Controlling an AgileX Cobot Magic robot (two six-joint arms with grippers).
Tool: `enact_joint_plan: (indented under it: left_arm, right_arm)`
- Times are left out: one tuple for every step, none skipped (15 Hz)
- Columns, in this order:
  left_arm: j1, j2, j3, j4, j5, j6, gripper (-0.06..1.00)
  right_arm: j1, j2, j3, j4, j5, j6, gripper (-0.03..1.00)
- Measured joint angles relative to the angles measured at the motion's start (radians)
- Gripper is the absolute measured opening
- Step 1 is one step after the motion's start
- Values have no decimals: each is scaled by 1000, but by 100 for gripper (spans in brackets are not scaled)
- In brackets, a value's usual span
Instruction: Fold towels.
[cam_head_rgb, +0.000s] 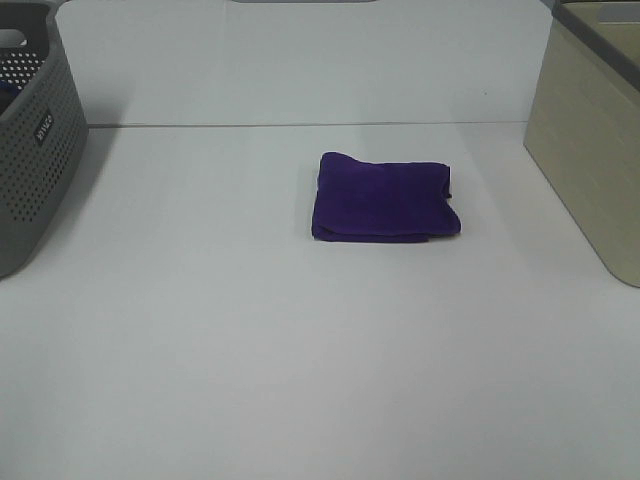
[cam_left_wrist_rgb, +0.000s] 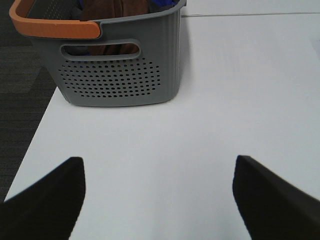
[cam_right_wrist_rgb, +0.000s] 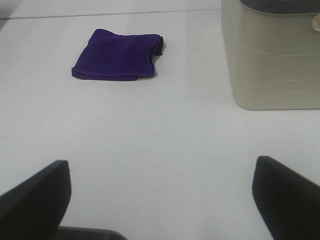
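A deep purple towel (cam_head_rgb: 385, 197) lies folded into a small rectangle in the middle of the white table (cam_head_rgb: 300, 350). The right wrist view shows the same towel (cam_right_wrist_rgb: 117, 55) well ahead of my right gripper (cam_right_wrist_rgb: 160, 200), whose fingers stand wide apart with nothing between them. My left gripper (cam_left_wrist_rgb: 157, 200) is also open and empty, hovering over bare table short of the grey basket. Neither gripper appears in the exterior high view.
A grey perforated basket (cam_head_rgb: 35, 140) with an orange handle (cam_left_wrist_rgb: 52, 26) stands at the table's left edge and holds more cloth. A beige bin (cam_head_rgb: 590, 130) stands at the right edge, close to the towel's right side (cam_right_wrist_rgb: 272, 55).
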Motion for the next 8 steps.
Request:
enact_joint_plan:
  left_arm:
    - [0,0,0,0,0,0,75]
    - [0,0,0,0,0,0,75]
    - [0,0,0,0,0,0,75]
    - [0,0,0,0,0,0,75]
    - [0,0,0,0,0,0,75]
    - [0,0,0,0,0,0,75]
    - [0,0,0,0,-1,0,75]
    - [0,0,0,0,0,0,75]
  right_arm:
    - [0,0,0,-1,0,0,96]
    - [0,0,0,-3,0,0,96]
    - [0,0,0,-11,0,0,96]
    - [0,0,0,-16,0,0,96]
    - [0,0,0,-18,0,0,96]
    - [0,0,0,-18,0,0,96]
    - [0,0,0,-18,0,0,96]
    - [0,0,0,-18,0,0,96]
